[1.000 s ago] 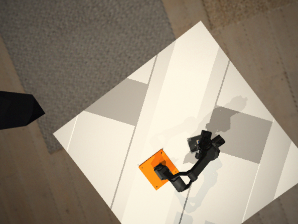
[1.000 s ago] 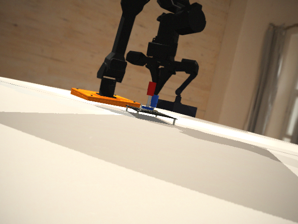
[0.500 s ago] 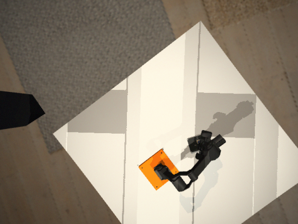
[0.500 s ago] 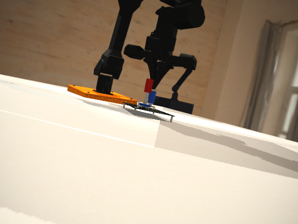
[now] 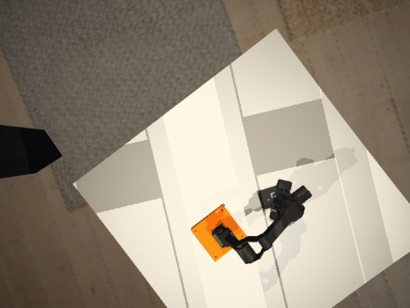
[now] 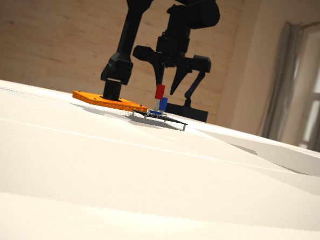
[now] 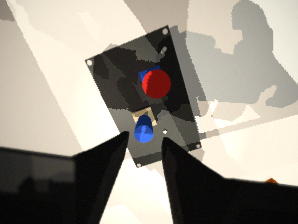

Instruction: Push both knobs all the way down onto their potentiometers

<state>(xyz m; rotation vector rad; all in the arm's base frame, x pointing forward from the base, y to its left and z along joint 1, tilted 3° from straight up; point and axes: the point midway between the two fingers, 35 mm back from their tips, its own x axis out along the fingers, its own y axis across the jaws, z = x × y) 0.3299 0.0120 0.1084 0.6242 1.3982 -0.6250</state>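
Note:
The dark circuit board [image 5: 265, 200] [image 6: 175, 121] [image 7: 107, 90] stands on short legs. The red knob [image 6: 160, 91] [image 7: 156, 84] sits high on its grey shaft [image 6: 157, 105], with bare shaft showing above the blue potentiometer [image 6: 155, 112]. The blue knob [image 5: 274, 196] [image 6: 164, 103] [image 7: 144, 132] stands over the tan potentiometer [image 7: 144, 111]; its top is lower than the red one's. Whether it touches its potentiometer I cannot tell. My gripper [image 6: 165, 90] [image 7: 145, 139] is partly open and empty, fingertips apart above the blue knob, one to each side of it in the wrist view.
The orange base plate [image 5: 203, 238] [image 6: 89, 99] of the arm lies beside the board. A dark block [image 6: 194, 113] stands in the background of the exterior view. The red knob rises close to the fingers.

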